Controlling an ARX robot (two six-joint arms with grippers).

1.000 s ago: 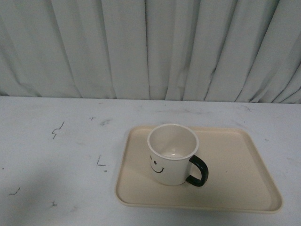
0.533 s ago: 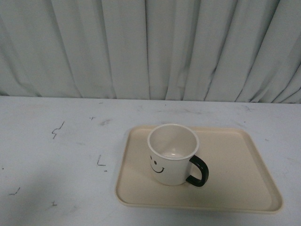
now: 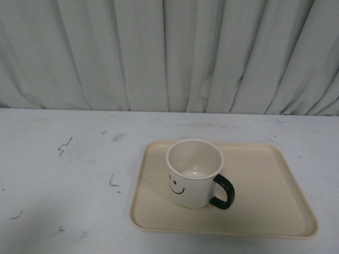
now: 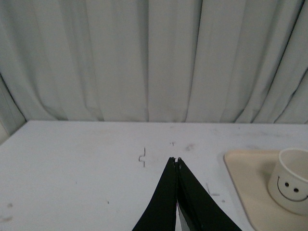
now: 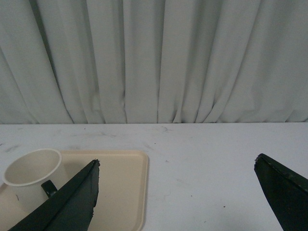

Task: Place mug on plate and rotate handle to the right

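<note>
Nothing is shifting since a second ago: mug is sitting upright on the left half of the plate, same spot, handle pointing right and slightly toward the camera. Plate is lying on the white surface. Left gripper is staying pressed together, empty. Right gripper is hanging spread wide, empty, clear of the mug.

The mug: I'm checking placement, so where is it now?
In the front view the mug stands upright on the plate, left of its middle, with the handle pointing to the right.
</note>
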